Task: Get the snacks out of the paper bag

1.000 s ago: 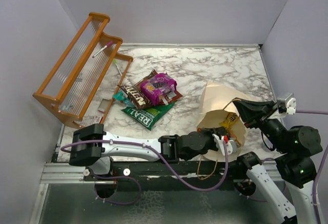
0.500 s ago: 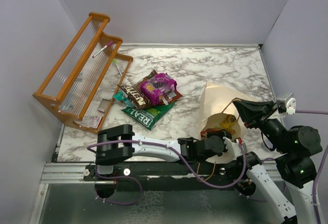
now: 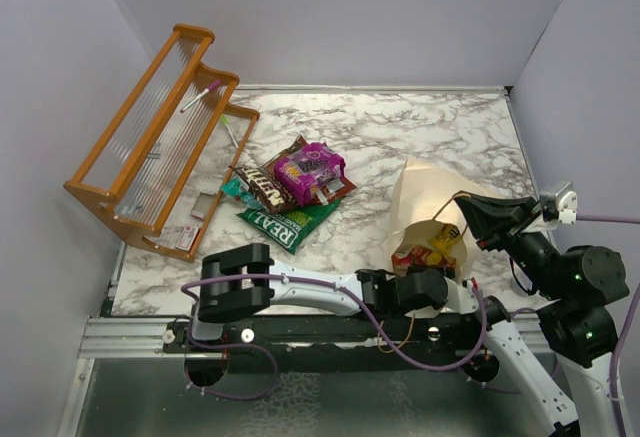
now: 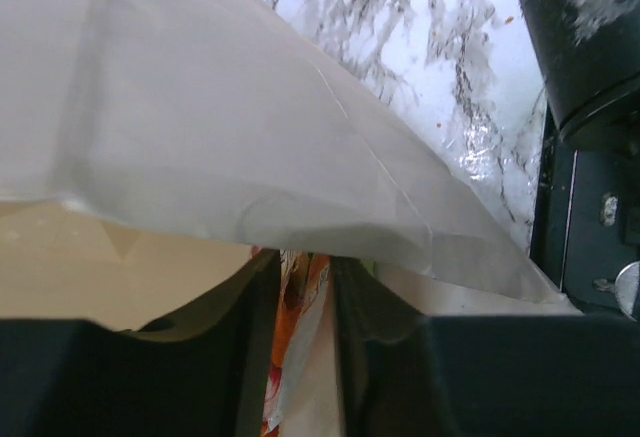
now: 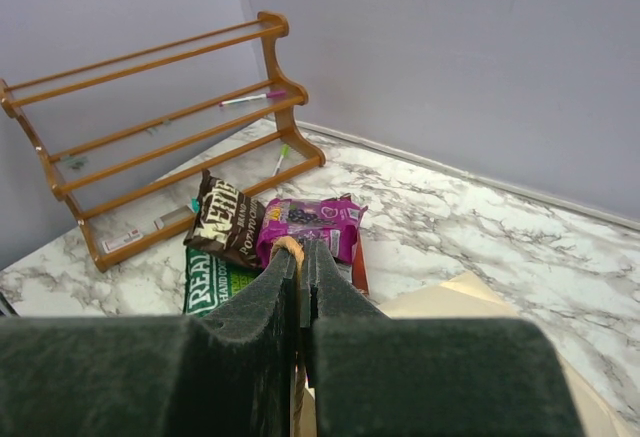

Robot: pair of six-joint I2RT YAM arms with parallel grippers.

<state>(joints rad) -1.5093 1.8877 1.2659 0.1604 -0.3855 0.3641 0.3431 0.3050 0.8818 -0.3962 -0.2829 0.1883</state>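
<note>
The paper bag [image 3: 425, 197] lies on the marble with its mouth toward the near edge. Yellow [image 3: 446, 238] and red [image 3: 415, 255] snacks show inside. My left gripper [image 3: 438, 269] is at the mouth, under the bag's upper wall [image 4: 200, 107]. Its jaws are slightly parted, with an orange-and-white packet [image 4: 300, 327] in the gap. My right gripper [image 3: 460, 203] is shut on the bag's brown cord handle [image 5: 286, 248] and holds it up. A magenta packet [image 3: 308, 169], a brown one [image 3: 265, 185] and a green bag [image 3: 285, 222] lie left of the paper bag.
An orange wooden rack [image 3: 150, 137] stands at the far left with a pink pen [image 3: 200, 95] on it. Grey walls close in the back and both sides. My left arm lies stretched along the near table edge.
My left arm has lowered its gripper at the bag's mouth. Its jaws have parted. The right gripper has kept its hold on the handle.
</note>
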